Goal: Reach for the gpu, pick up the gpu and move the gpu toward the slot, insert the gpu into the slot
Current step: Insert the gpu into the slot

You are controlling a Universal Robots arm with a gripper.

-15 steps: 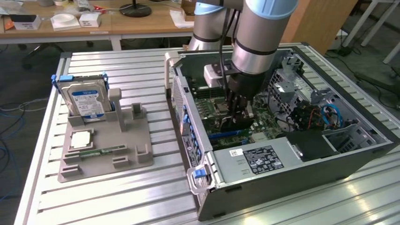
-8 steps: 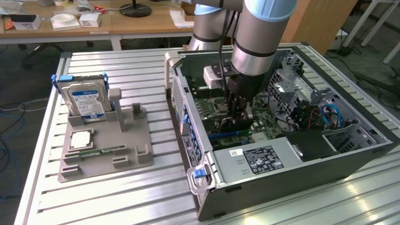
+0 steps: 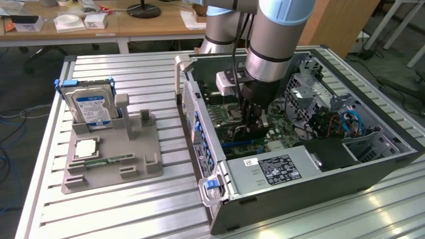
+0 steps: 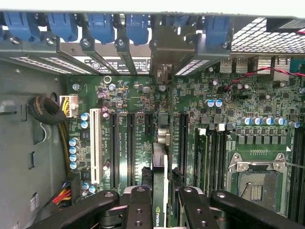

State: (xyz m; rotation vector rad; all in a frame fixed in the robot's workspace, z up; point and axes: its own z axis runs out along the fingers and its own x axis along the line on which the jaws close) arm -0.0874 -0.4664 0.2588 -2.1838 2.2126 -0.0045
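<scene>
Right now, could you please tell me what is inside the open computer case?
The computer case holds the green motherboard, and the tool grips the gpu edge-on above it. The slot beneath the card is covered.

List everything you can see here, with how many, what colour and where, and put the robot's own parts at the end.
Open grey metal computer case: one, lying on the slatted table, motherboard exposed.
Green motherboard: one, inside the case, with black expansion slots and an empty processor socket.
Thin dark flat gpu card: one, held edge-on between the fingers, above the black slots.
Boxy silver hard drive with blue-white label: one, upright in the grey holder.
Grey plastic parts holder: one, on the table at the exterior view's left of the case.
Small green memory stick: one, lying flat in the holder.
Silver slatted metal table: one, under everything.
Wooden desk: one, behind, with white boxes.
Robot arm: one, grey and light blue, reaching into the case.
Tool: one, black, closed on the gpu.
</scene>
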